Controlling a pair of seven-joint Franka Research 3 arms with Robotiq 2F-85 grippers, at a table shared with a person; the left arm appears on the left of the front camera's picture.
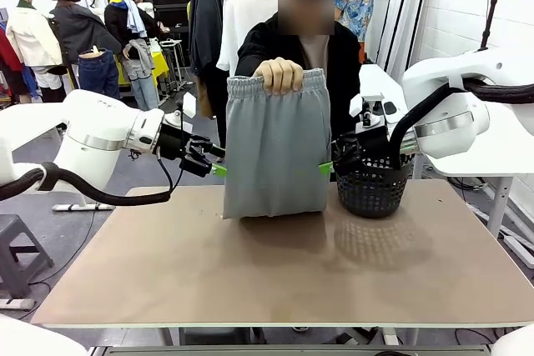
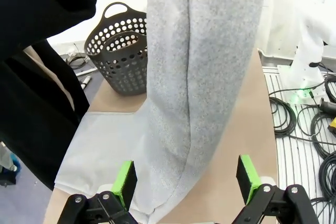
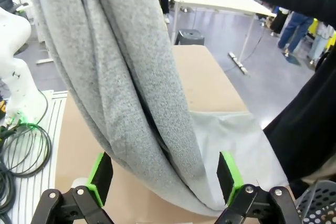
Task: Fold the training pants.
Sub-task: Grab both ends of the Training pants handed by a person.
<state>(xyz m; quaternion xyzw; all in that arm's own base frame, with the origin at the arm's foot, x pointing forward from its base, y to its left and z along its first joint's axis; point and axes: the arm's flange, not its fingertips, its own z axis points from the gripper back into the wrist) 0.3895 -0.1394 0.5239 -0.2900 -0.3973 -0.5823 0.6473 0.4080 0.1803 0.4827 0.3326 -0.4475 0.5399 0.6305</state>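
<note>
A person's hand [image 1: 279,74] holds the light grey training pants [image 1: 275,147] up by the gathered waistband, with the lower end resting on the brown table [image 1: 275,273]. My left gripper [image 1: 214,169] hovers open at the pants' left edge, and my right gripper [image 1: 328,167] hovers open at their right edge. In the left wrist view the pants [image 2: 205,66] hang between the open green pads [image 2: 125,182]. The right wrist view shows the pants [image 3: 121,87] draped between its open pads [image 3: 100,177], part of the cloth lying flat on the table.
A black perforated basket [image 1: 373,185] stands on the table at the back right, just behind my right gripper, and appears as the basket [image 2: 118,56] in the left wrist view. The person in black [image 1: 334,56] stands at the far edge. Cables [image 2: 310,114] lie beside the table.
</note>
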